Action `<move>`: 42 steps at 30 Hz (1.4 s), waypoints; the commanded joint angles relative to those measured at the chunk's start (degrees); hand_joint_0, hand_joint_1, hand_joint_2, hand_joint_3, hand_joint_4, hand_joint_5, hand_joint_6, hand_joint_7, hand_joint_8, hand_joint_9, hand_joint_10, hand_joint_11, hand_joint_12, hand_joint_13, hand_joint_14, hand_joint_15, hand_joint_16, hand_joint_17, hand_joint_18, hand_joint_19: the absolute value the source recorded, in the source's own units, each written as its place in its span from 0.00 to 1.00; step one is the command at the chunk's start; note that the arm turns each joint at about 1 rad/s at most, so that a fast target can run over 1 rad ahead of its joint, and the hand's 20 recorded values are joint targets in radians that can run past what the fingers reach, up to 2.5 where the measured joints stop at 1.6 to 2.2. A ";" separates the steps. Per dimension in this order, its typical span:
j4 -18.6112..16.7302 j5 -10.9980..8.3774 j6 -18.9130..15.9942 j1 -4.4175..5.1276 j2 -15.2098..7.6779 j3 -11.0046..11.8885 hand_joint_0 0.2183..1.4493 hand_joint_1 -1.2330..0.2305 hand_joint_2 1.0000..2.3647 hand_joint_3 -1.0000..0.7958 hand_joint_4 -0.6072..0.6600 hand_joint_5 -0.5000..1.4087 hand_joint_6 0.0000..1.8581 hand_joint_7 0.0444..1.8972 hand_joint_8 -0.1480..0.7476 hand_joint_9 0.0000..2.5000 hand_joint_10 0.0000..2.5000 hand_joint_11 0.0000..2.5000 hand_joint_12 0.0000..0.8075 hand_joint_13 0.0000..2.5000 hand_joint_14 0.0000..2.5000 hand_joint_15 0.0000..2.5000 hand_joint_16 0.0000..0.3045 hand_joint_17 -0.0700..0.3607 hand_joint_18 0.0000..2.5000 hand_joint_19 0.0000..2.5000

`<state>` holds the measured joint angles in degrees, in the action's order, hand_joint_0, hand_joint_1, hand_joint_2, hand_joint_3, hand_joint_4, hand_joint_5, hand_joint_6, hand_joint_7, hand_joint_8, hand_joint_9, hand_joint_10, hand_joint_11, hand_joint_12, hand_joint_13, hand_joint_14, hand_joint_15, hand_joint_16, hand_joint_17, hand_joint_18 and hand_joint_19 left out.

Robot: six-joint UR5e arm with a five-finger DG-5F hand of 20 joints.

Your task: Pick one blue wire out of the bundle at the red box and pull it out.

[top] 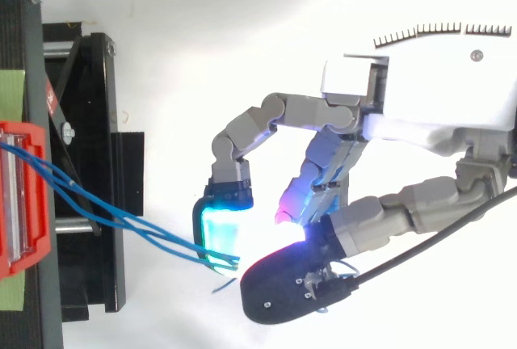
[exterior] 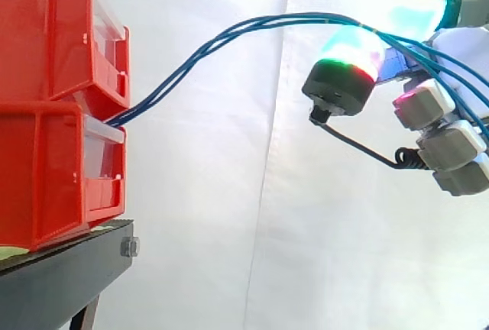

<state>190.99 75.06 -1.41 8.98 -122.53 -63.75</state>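
Two red bins are stacked on the black stand (exterior: 69, 276), at its edge facing the hand; the upper bin (exterior: 46, 32) rests directly on the lower bin (exterior: 46, 177); both open toward the hand.

Blue wires (exterior: 306, 17) leave the bins at the gap between the upper bin's underside and the lower bin's front lip; they rise clear of the stand, arch in mid-air before the white curtain (exterior: 214, 215), and run down across the hand (exterior: 458, 47) at the right of the side view. Several strands are noted, lying close together.

From above, the same blue wires (top: 153, 236) pass from the bins over the stand's edge to the hand (top: 436, 98). The strands converge at a cyan-glowing fingertip (top: 220, 228); a second, dark-backed pad (top: 283, 284) sits just beside it; one short loose end shows just beyond that fingertip.

Hand state: fingers curled and clenched on the blue wires; in the side view the strands thread between the fingers. How many strands are actually held cannot be determined. Between bins and hand the wires hang free of the stand.
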 commanded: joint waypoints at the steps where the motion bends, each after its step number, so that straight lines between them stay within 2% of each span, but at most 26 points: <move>1: 0.00 -0.01 0.01 -0.01 0.01 0.03 0.27 0.47 0.52 0.50 0.36 0.16 0.50 0.53 0.41 0.46 0.00 0.21 0.50 0.46 0.01 0.25 0.19 0.46 0.41 0.28; 3: 0.00 -0.01 0.01 -0.01 0.01 -0.06 0.25 0.49 0.56 0.48 0.37 0.16 0.50 0.52 0.42 0.46 0.00 0.22 0.51 0.46 0.01 0.25 0.19 0.47 0.41 0.28; 6: 0.00 -0.01 0.01 -0.01 0.01 0.03 0.23 0.50 0.59 0.47 0.40 0.16 0.50 0.51 0.44 0.46 0.00 0.22 0.52 0.46 0.01 0.25 0.20 0.49 0.42 0.28; 11: 0.00 -0.01 0.01 -0.01 0.01 0.03 0.22 0.48 0.54 0.46 0.44 0.16 0.50 0.50 0.47 0.45 0.00 0.23 0.54 0.46 0.01 0.25 0.22 0.51 0.43 0.27; 13: 0.00 -0.01 0.01 -0.01 0.01 -0.06 0.24 0.42 0.42 0.48 0.47 0.16 0.50 0.50 0.49 0.45 0.00 0.24 0.55 0.46 0.01 0.25 0.22 0.51 0.43 0.27; 14: 0.00 -0.01 0.01 -0.01 0.01 -0.06 0.24 0.42 0.42 0.48 0.47 0.16 0.50 0.50 0.49 0.45 0.00 0.24 0.55 0.46 0.01 0.25 0.22 0.51 0.43 0.27; 16: 0.00 -0.01 0.01 -0.01 0.01 -0.06 0.34 0.32 0.08 0.54 0.48 0.15 0.52 0.47 0.49 0.43 0.00 0.27 0.53 0.45 0.01 0.26 0.20 0.48 0.41 0.27; 17: 0.00 -0.01 0.01 -0.01 0.01 -0.06 0.36 0.31 0.00 0.55 0.48 0.15 0.52 0.47 0.48 0.42 0.00 0.27 0.52 0.44 0.01 0.26 0.20 0.48 0.41 0.27; 24: 0.00 -0.01 -0.08 -0.01 0.01 0.03 0.29 0.39 0.01 0.41 0.46 0.14 0.51 0.50 0.45 0.40 0.01 0.28 0.46 0.42 0.01 0.27 0.16 0.42 0.37 0.30; 28: 0.00 -0.01 -0.08 -0.01 0.01 0.03 0.27 0.46 0.01 0.34 0.48 0.15 0.50 0.50 0.47 0.41 0.01 0.28 0.48 0.42 0.01 0.28 0.17 0.43 0.36 0.30; 32: -0.09 0.08 0.01 -0.01 0.01 -0.06 0.26 0.50 0.00 0.31 0.50 0.15 0.50 0.51 0.47 0.41 0.01 0.28 0.49 0.41 0.01 0.28 0.17 0.44 0.36 0.31; 36: -0.09 0.08 0.01 -0.01 -0.07 -0.06 0.26 0.49 0.00 0.31 0.52 0.15 0.50 0.51 0.50 0.41 0.01 0.29 0.50 0.41 0.01 0.27 0.18 0.44 0.36 0.30; 39: 0.00 -0.01 -0.08 -0.01 0.01 0.03 0.29 0.42 0.01 0.35 0.53 0.15 0.50 0.52 0.51 0.40 0.01 0.29 0.49 0.41 0.01 0.27 0.17 0.43 0.35 0.30; 42: 0.00 -0.01 -0.08 -0.01 -0.07 -0.06 0.32 0.38 0.01 0.37 0.54 0.14 0.52 0.49 0.50 0.39 0.01 0.31 0.48 0.40 0.01 0.27 0.17 0.43 0.36 0.29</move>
<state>190.98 75.07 -1.47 8.96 -122.54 -63.78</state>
